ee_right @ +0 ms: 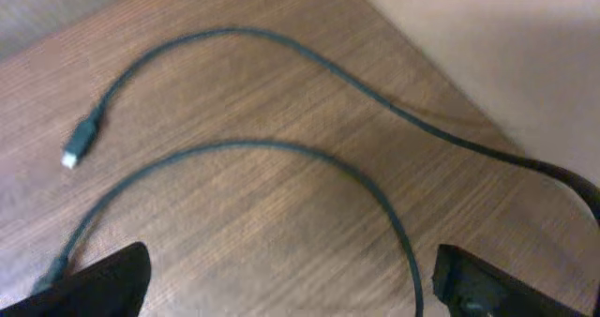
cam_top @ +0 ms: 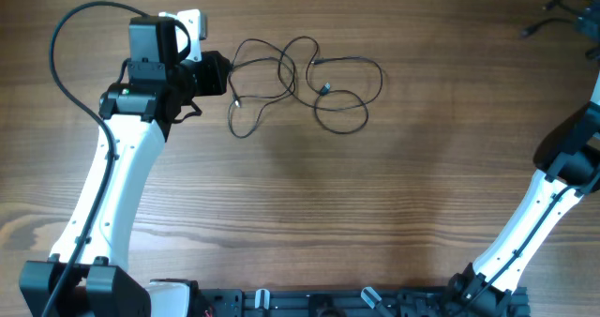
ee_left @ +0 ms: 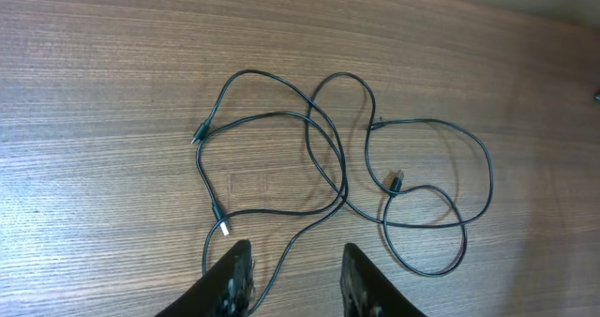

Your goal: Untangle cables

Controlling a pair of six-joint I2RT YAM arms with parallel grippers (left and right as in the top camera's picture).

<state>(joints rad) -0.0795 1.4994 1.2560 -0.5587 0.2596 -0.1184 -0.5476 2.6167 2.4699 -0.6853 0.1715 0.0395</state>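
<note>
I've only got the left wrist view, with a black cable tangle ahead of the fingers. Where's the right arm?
Observer: The right arm is at the far right in the overhead view, well away from the tangle.
Operator: Is it holding anything?
Observer: No. The right wrist view shows its end effector open above a separate cable.
Operator: Any plug showing there?
Observer: Yes, one plug lies free, away from the fingers.

table (cam_top: 375, 195) — matt wood, visible grain; cables (ee_left: 395, 180) — smooth black plastic sheath; left pincer (ee_left: 295, 249) — matt black plastic
</note>
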